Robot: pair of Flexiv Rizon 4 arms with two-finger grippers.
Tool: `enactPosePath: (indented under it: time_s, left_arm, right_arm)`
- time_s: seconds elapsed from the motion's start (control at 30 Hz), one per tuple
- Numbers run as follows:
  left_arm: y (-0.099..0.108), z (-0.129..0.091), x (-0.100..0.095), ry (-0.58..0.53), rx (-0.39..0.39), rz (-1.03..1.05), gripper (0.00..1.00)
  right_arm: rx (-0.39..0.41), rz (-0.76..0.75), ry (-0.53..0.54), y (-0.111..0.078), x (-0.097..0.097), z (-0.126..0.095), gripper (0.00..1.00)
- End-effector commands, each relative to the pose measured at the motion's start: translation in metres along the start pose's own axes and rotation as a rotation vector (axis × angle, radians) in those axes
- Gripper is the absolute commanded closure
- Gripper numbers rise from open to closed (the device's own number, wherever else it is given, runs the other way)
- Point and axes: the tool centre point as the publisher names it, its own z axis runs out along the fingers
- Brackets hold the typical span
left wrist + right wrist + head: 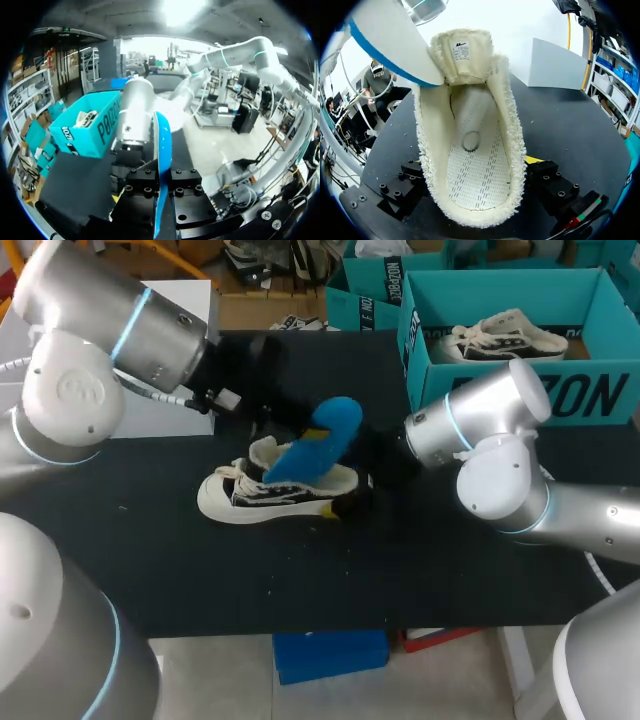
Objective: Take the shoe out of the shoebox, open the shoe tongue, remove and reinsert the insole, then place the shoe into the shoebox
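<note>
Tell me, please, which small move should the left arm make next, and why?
Probably raise the left tool so the tip of the blue insole lifts clear of the opening of the sneaker. The insole is out, held tilted above the sneaker, whose inside shows bare in the right wrist view; the right tool grips the heel.

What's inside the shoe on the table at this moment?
The shoe shows a bare stitched footbed; the blue insole is mostly out, tilted over the opening. The toe end is hidden under the tongue.
</note>
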Motion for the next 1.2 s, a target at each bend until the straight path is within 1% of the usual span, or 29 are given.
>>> enactPosePath:
  time_s: [0.03, 0.17, 0.2, 0.23, 0.33, 0.4, 0.47, 0.5, 0.53, 0.57, 0.63, 0.67, 0.7, 0.73, 1.2]
  left_arm:
    - [-0.014, -0.034, 0.000, 0.057, 0.083, -0.020, 1.00]
    - [-0.040, -0.052, 0.006, 0.075, 0.159, -0.029, 1.00]
    - [-0.045, -0.054, 0.006, 0.078, 0.167, -0.031, 1.00]
    - [-0.056, -0.058, 0.008, 0.085, 0.181, -0.021, 1.00]
    - [-0.080, -0.067, 0.014, 0.100, 0.207, -0.011, 1.00]
    - [-0.093, -0.073, 0.018, 0.100, 0.223, -0.013, 1.00]
    - [-0.106, -0.079, 0.022, 0.127, 0.234, -0.015, 1.00]
    - [-0.111, -0.081, 0.024, 0.121, 0.225, -0.020, 1.00]
    - [-0.115, -0.082, 0.025, 0.152, 0.235, -0.020, 1.00]
    - [-0.119, -0.084, 0.026, 0.224, 0.245, -0.034, 1.00]
    - [-0.127, -0.090, 0.031, 0.187, 0.229, -0.034, 1.00]
    - [-0.130, -0.093, 0.034, 0.192, 0.229, -0.036, 1.00]
    - [-0.133, -0.096, 0.037, 0.202, 0.210, -0.032, 1.00]
    - [-0.135, -0.098, 0.040, 0.193, 0.171, -0.025, 1.00]
    - [-0.135, -0.098, 0.040, 0.193, 0.171, -0.025, 1.00]
  right_arm:
    - [0.001, 0.001, -0.002, 0.000, -0.001, 0.001, 1.00]
    - [0.001, 0.001, -0.002, 0.000, -0.001, 0.001, 1.00]
    - [0.001, 0.001, -0.002, 0.000, -0.001, 0.001, 1.00]
    - [0.001, 0.001, -0.002, 0.000, -0.001, 0.001, 1.00]
    - [0.001, 0.001, -0.002, 0.000, -0.001, 0.001, 1.00]
    - [0.001, 0.001, -0.002, 0.000, -0.001, 0.001, 1.00]
    - [0.001, 0.001, -0.002, 0.000, -0.001, 0.001, 1.00]
    - [0.001, 0.001, -0.002, 0.000, -0.001, 0.001, 1.00]
    - [0.001, 0.001, -0.002, 0.000, -0.001, 0.001, 1.00]
    - [0.001, 0.001, -0.002, 0.000, -0.001, 0.001, 1.00]
    - [0.001, 0.001, -0.002, 0.000, -0.001, 0.001, 1.00]
    - [0.001, 0.001, -0.002, 0.000, -0.001, 0.001, 1.00]
    - [0.001, 0.001, -0.002, 0.000, -0.001, 0.001, 1.00]
    - [0.001, 0.001, -0.002, 0.000, -0.001, 0.001, 1.00]
    - [0.001, 0.001, -0.002, 0.000, -0.001, 0.001, 1.00]
